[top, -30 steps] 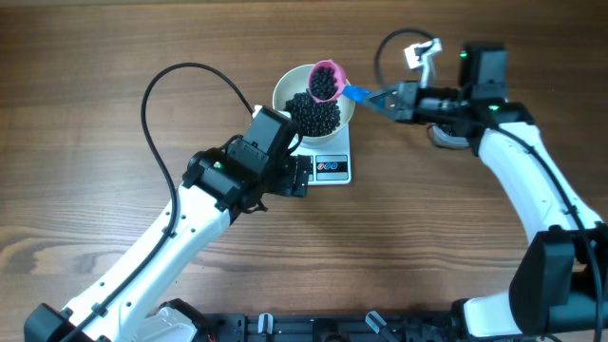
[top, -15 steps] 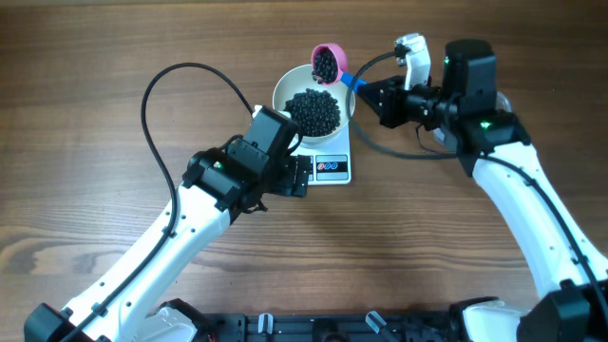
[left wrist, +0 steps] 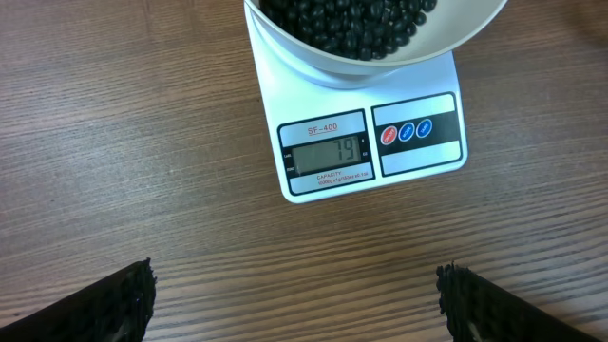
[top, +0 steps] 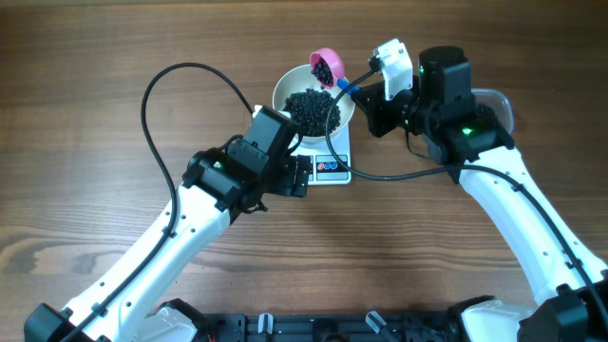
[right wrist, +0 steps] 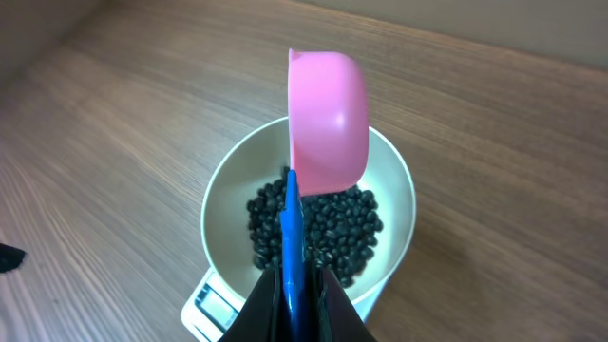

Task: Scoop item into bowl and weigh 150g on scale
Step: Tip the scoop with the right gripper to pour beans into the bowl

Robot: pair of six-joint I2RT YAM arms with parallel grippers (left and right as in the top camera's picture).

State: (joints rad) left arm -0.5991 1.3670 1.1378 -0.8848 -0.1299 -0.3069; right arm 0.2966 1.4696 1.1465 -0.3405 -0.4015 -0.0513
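The white bowl (top: 285,90) stands on the white scale (top: 332,169), and a heap of black beans (top: 313,109) fills its middle. The scale's display (left wrist: 329,152) is lit with digits. My right gripper (right wrist: 302,290) is shut on the blue handle (right wrist: 290,237) of a pink scoop (right wrist: 328,119), which is rolled on its side over the bowl (right wrist: 389,180) and the beans (right wrist: 332,223). Overhead, the pink scoop (top: 326,65) still holds a few beans at the bowl's far rim. My left gripper (left wrist: 294,304) hangs open over bare wood in front of the scale (left wrist: 418,157).
A clear plastic tub (top: 496,103) shows partly behind my right arm at the back right. A black cable loops over the table on the left (top: 152,90). Another cable runs beside the scale's right side (top: 380,174).
My right arm has swung left and turned its wrist, lifting the scoop to the bowl's far rim and tipping it. More beans now lie in the bowl. The left arm has stayed put.
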